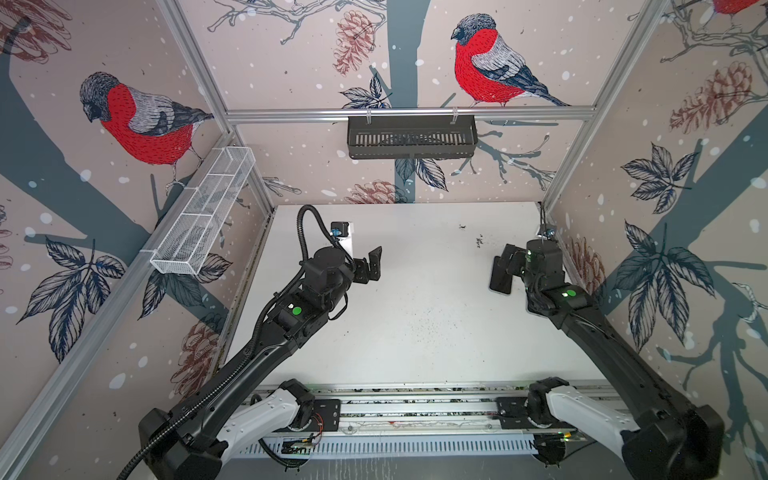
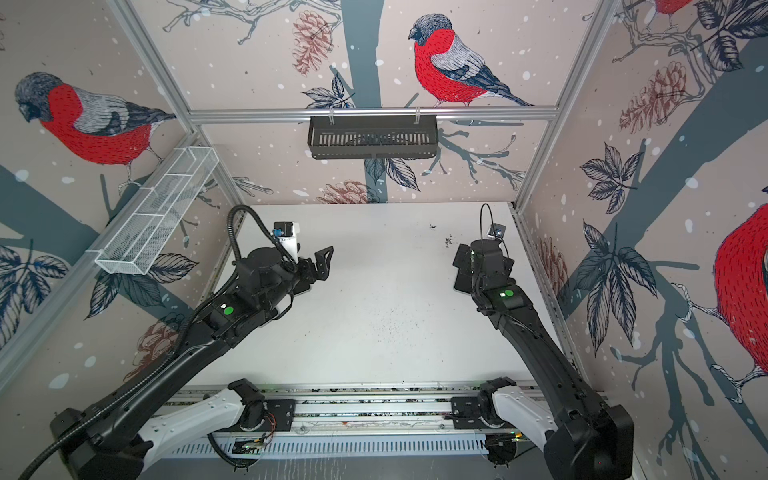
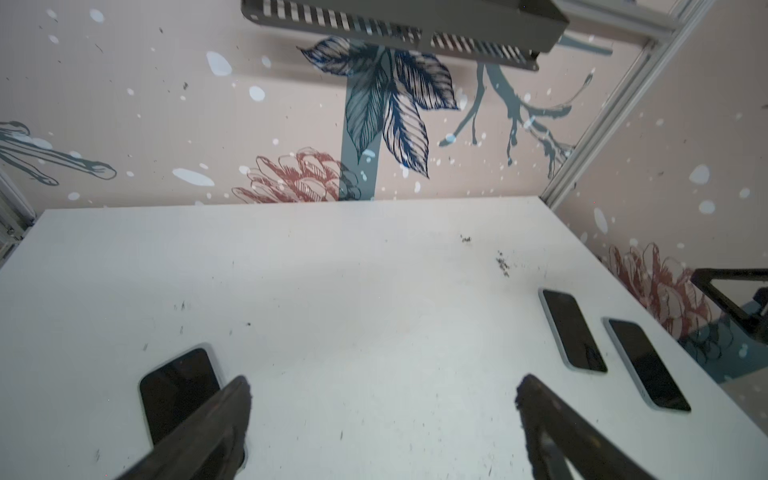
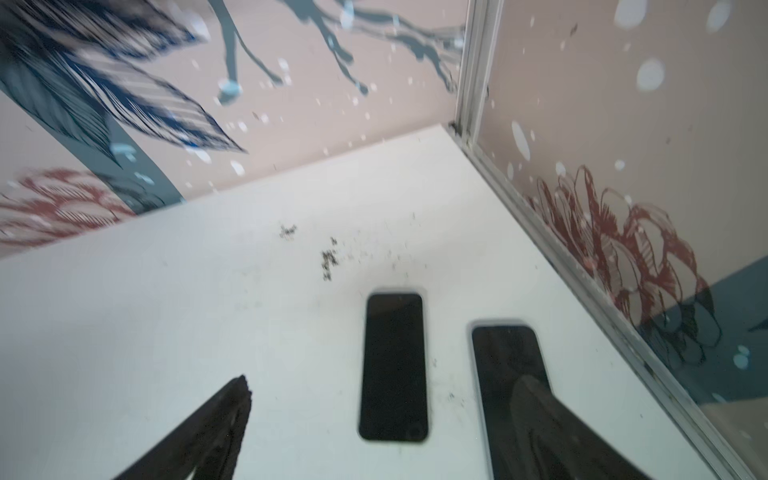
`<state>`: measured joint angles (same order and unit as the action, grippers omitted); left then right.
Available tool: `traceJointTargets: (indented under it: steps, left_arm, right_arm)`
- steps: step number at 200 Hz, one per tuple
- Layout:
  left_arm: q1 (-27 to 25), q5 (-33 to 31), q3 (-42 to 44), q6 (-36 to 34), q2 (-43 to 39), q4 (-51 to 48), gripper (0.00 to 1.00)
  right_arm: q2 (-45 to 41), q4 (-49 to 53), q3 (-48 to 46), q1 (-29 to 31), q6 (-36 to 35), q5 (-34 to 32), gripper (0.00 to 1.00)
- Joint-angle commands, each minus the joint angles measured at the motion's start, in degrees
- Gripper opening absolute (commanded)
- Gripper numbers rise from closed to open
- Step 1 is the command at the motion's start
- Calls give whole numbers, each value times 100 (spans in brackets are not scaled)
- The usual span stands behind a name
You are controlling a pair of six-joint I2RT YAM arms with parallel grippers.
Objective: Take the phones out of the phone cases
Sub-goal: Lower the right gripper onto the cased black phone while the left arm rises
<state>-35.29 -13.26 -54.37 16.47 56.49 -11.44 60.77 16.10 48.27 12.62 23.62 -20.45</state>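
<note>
Pincers (image 3: 384,386) (image 4: 386,384) wide apart, seemingly empty

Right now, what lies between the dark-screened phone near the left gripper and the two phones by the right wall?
Only bare, specked white table separates the lone phone from the pair; the left wrist view shows it.

**A:** How's your light?

**B:** Bright and even, falling softly from above. Your white table (image 1: 415,332) shows no hard glare, and the arms lay only faint shadows on it.

**A:** And sharpness?

**B:** Both top views are crisp in the middle, but the frame rails (image 1: 199,75) splay and stretch toward the edges. Your right wrist view is smeared, so the wallpaper leaves and the phones (image 4: 392,365) look soft. In your left wrist view the left gripper (image 3: 384,379) is blurred, close to the lens.
</note>
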Motion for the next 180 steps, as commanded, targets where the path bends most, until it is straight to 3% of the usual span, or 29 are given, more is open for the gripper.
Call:
traceJointTargets:
  steps: [1,57,180]
  left_arm:
    - [-22,131,-195,-88,88,-911,99]
    - [-22,394,638,-146,-6,-276,99]
    - [20,429,960,152,2,-86,99]
  right_arm:
    - [356,780,-66,-528,116,1227,100]
    - [1806,778,137,-612,18,1832,100]
    - [3377,471,531,-558,81,1460,100]
